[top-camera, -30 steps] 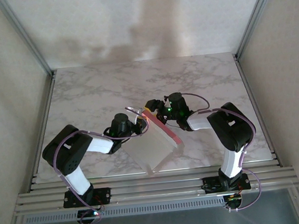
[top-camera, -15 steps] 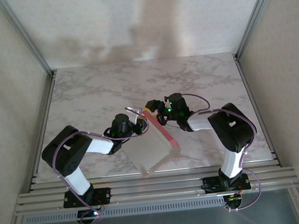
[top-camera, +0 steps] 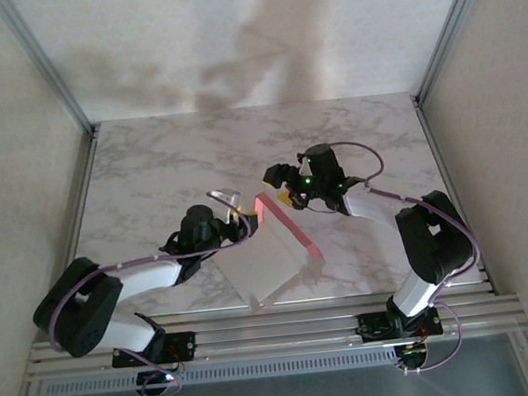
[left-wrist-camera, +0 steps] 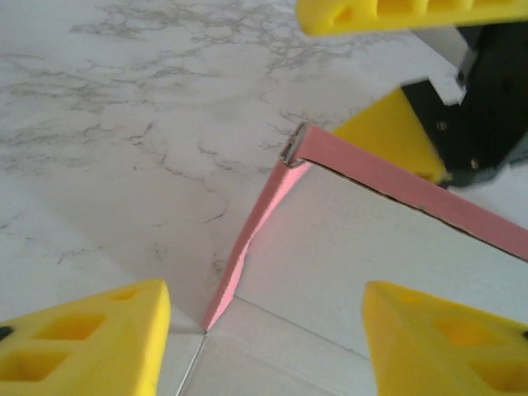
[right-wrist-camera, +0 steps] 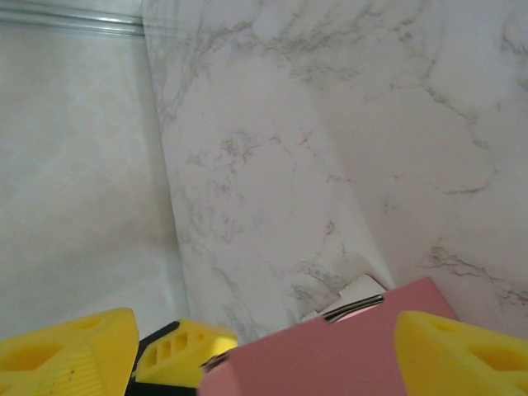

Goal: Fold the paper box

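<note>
The box (top-camera: 268,258) lies on the table (top-camera: 149,172) white side up. A pink flap stands along the edge nearest the right gripper (top-camera: 282,187), and another pink flap runs up the side nearest the left gripper (top-camera: 237,216). The two flaps meet at the far corner, which sits between the two grippers.

From the left wrist, the box (left-wrist-camera: 355,256) shows that corner straight ahead of the left gripper (left-wrist-camera: 266,297). Its fingers (left-wrist-camera: 91,342) are spread wide, one to each side of the card, and neither touches it. Just past the corner is the right gripper (left-wrist-camera: 396,74), also spread. One of its yellow fingers is right behind the pink flap and the other is well above it. I cannot tell whether the lower one touches the card.

From the right wrist, the box (right-wrist-camera: 330,355) is a pink edge low between the parted fingers of the right gripper (right-wrist-camera: 266,322), with a bit of white card at its top corner. The left gripper (right-wrist-camera: 186,351) pokes in beside it. Bare marble lies beyond.
</note>
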`<action>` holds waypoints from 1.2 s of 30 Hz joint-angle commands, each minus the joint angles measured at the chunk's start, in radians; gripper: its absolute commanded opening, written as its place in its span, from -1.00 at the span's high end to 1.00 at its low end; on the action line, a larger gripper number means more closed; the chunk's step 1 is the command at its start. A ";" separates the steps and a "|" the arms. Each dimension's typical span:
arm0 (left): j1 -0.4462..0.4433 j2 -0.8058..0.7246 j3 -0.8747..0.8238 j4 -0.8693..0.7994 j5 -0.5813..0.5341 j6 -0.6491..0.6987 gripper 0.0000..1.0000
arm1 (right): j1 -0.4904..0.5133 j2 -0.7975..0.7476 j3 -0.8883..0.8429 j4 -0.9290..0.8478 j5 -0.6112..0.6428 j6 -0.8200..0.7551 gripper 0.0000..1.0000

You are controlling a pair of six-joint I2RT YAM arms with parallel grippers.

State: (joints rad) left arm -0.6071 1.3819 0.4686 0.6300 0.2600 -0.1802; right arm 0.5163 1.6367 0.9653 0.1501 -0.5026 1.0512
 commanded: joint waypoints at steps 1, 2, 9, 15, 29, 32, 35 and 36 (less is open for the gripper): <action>0.002 -0.084 -0.013 -0.112 0.056 -0.034 -0.68 | -0.001 -0.056 0.080 -0.221 -0.036 -0.221 -0.64; 0.002 -0.105 -0.012 -0.135 0.070 -0.044 -0.84 | -0.002 -0.069 0.095 -0.275 -0.036 -0.266 -0.64; 0.001 -0.288 -0.063 -0.333 0.109 -0.192 -0.99 | 0.059 -0.126 0.265 -0.761 0.112 -0.673 -0.68; 0.030 -0.434 -0.093 -0.362 0.097 -0.333 -0.99 | 0.088 -0.103 0.342 -0.931 0.135 -0.842 -0.75; 0.198 -0.502 -0.156 -0.264 0.173 -0.482 -0.99 | 0.200 0.090 0.518 -1.102 0.255 -0.988 -0.71; 0.217 -0.501 -0.153 -0.259 0.171 -0.486 -0.99 | 0.212 0.128 0.560 -1.114 0.268 -1.022 -0.62; 0.236 -0.504 -0.152 -0.257 0.169 -0.486 -0.98 | 0.220 0.186 0.625 -1.143 0.283 -1.050 -0.49; 0.243 -0.505 -0.153 -0.258 0.168 -0.486 -0.99 | 0.221 0.207 0.648 -1.152 0.288 -1.060 -0.45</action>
State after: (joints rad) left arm -0.3840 0.8963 0.3248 0.3359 0.4091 -0.6510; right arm 0.7265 1.7985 1.5452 -0.9489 -0.2512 0.0452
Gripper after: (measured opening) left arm 0.992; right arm 0.735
